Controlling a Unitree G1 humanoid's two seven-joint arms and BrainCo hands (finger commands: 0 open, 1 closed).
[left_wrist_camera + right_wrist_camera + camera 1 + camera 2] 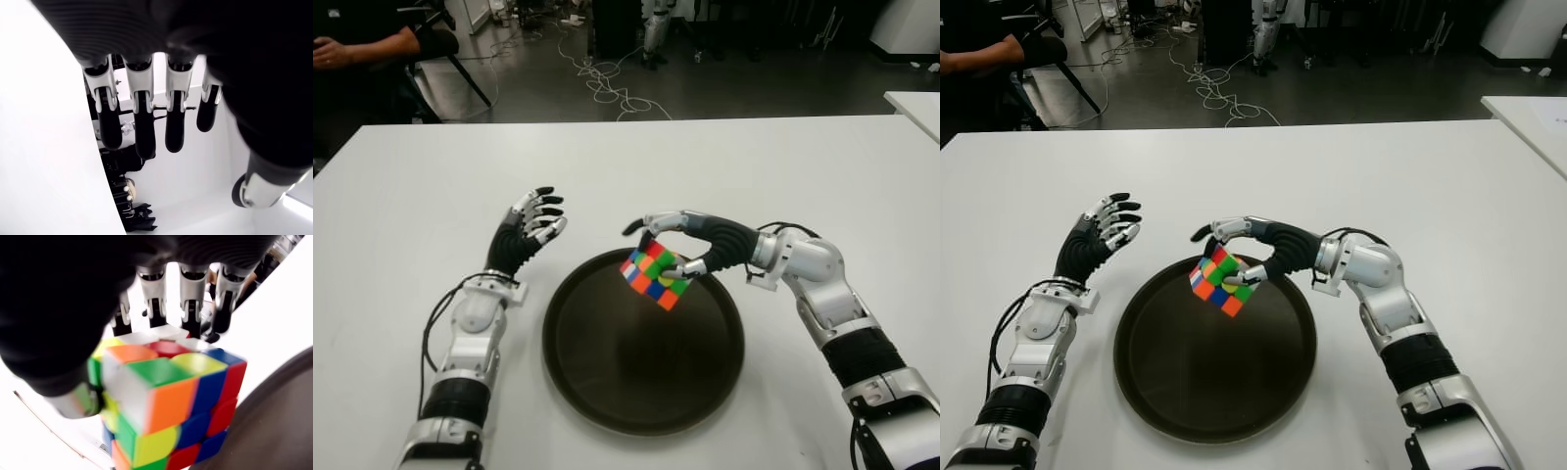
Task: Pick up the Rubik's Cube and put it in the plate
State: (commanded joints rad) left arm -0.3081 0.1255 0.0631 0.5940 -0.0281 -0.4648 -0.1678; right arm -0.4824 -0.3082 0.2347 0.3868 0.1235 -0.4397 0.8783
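The Rubik's Cube (653,275) hangs tilted, one corner down, just above the far part of the dark round plate (636,377). My right hand (654,250) holds it from the right. In the right wrist view the thumb lies against one side of the cube (171,396), and the fingers (188,298) come down behind it, with their tips at its far edge. My left hand (536,217) shows to the left of the plate, over the white table (754,166), fingers spread and holding nothing.
A seated person (352,44) is beyond the table's far left corner. Cables (607,78) lie on the floor behind the table. The corner of another white table (915,103) shows at the far right.
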